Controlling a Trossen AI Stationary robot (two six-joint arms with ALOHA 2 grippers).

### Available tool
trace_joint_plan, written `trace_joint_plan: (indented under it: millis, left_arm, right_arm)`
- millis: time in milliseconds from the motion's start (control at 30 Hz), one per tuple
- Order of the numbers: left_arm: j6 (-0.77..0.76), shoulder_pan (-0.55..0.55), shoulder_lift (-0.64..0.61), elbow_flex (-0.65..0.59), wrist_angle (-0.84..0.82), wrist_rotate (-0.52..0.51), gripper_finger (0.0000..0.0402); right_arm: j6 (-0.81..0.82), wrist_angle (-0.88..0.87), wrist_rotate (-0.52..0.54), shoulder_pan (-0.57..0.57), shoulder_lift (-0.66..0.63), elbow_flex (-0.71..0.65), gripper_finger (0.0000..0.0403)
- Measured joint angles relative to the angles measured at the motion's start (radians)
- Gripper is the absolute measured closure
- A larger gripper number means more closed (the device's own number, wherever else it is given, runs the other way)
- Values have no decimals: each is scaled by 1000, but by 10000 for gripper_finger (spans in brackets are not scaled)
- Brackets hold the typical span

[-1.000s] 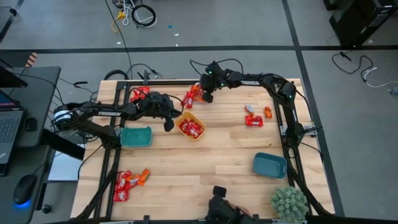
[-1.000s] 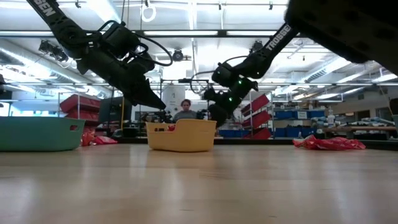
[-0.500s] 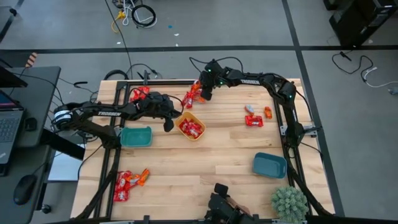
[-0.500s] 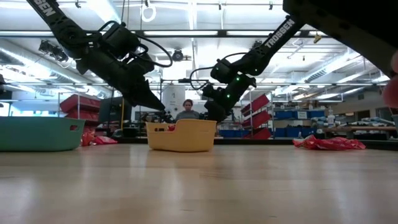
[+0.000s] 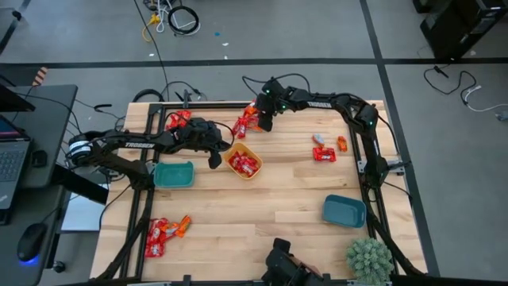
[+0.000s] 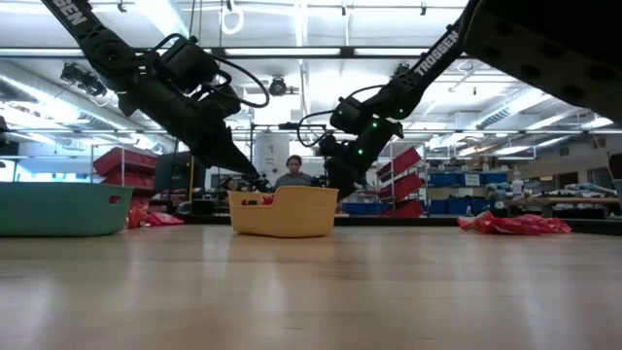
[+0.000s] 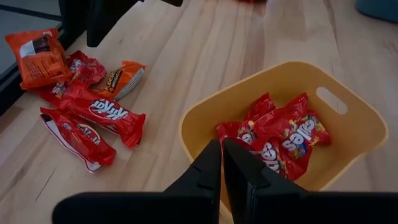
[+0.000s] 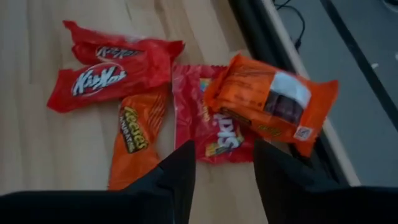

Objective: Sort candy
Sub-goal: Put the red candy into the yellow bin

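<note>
Near pile: a heap of red and orange candy (image 5: 165,233) lies on the tabletop (image 5: 262,206) at the left front corner, untouched, with the packets fanned toward the middle.
Blue bowl: the blue bowl (image 5: 344,210) sits on the right front, near a small green plant (image 5: 369,259), and looks empty from above.
Teal bowl: the teal bowl (image 5: 173,174) waits on the left side, nothing showing in it.
Yellow bowl: the yellow bowl (image 7: 348,134) holds red Skittles packets (image 7: 292,134), so it seems to be the bin for that sort.
Left gripper: the left gripper (image 7: 221,163) hovers at the yellow bowl's rim, fingers pressed together and holding nothing, probably parked.
Right cluster: a few red and orange candies (image 5: 325,148) lie loose toward the right of the tabletop.
Right gripper: the right gripper (image 8: 221,171) hangs over the far pile, fingers parted and empty, lined up on the Skittles packet (image 8: 214,127), likely its next pick.
Skittles packet axis: its long side runs straight out ahead, between the fingers, so they would close across its width.
Neighbours: a Reese's packet (image 8: 134,134) lies beside it, nearly parallel; two KitKat bars (image 8: 112,65) lie crosswise beyond; an orange packet (image 8: 270,102) overlaps its edge by the tabletop's border.
</note>
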Motion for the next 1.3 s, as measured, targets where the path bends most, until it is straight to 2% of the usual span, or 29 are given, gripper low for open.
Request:
trace_joint_plan:
  millis: [500, 667, 867, 967, 1133, 1300]
  left_arm:
    - [0, 0, 0, 0, 1, 0, 383]
    - [0, 0, 0, 0, 1, 0, 383]
    - [0, -1, 0, 0, -7, 0, 383]
    - [0, -1, 0, 0, -20, 0, 383]
    - [1, -1, 0, 0, -22, -1, 383]
    - [1, -1, 0, 0, -25, -2, 383]
  right_arm:
    - [56, -1, -8, -7, 1, 0, 245]
    - [56, 17, -13, -4, 44, 1, 245]
    - [18, 66, 39, 2, 82, 3, 250]
    - [-8, 62, 62, 1, 85, 5, 278]
    - [-19, 47, 102, 1, 85, 5, 384]
    - [-51, -70, 113, 4, 81, 25, 400]
